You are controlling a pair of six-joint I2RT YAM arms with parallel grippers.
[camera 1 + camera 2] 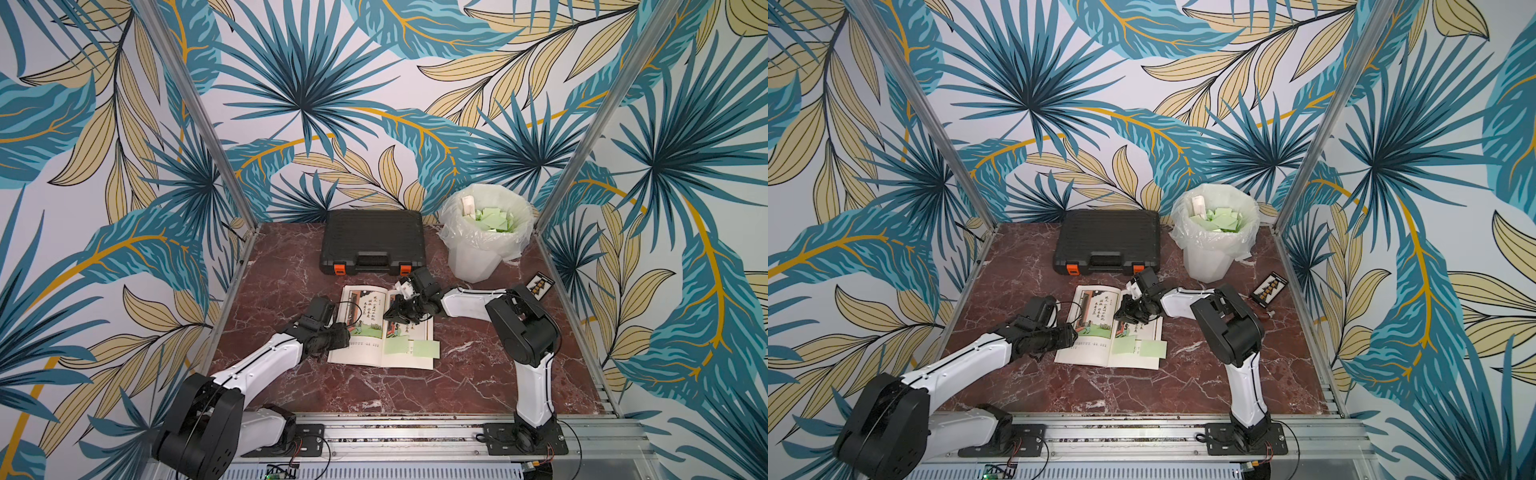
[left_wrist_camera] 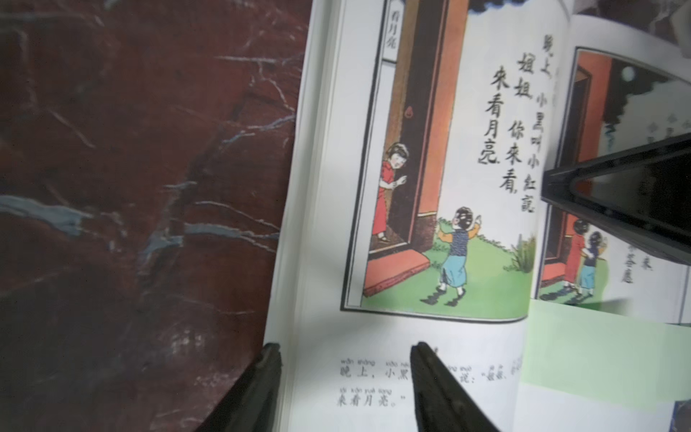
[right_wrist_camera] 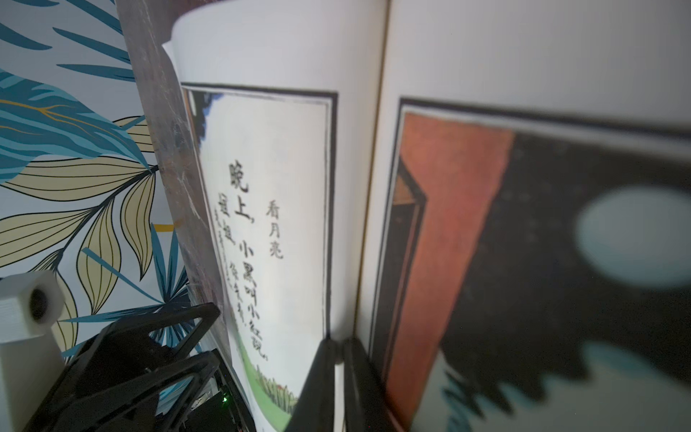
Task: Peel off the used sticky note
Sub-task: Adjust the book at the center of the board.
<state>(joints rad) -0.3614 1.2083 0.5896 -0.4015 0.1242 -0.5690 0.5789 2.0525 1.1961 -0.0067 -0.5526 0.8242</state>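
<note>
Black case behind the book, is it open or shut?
Shut. The black case lies flat, lid down, orange latches along its front edge.

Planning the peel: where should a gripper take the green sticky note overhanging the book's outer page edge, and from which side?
Probably its overhanging corner: the sticky note lies flat, but that strip juts past the book, off the page. Come from the robot's right, low along the table.

A robot lab cell: leaf-print backdrop panels (image 1: 374, 62), aluminium frame posts (image 1: 198, 116), marble-look tabletop (image 1: 374, 390), base rail (image 1: 415, 432)
</note>
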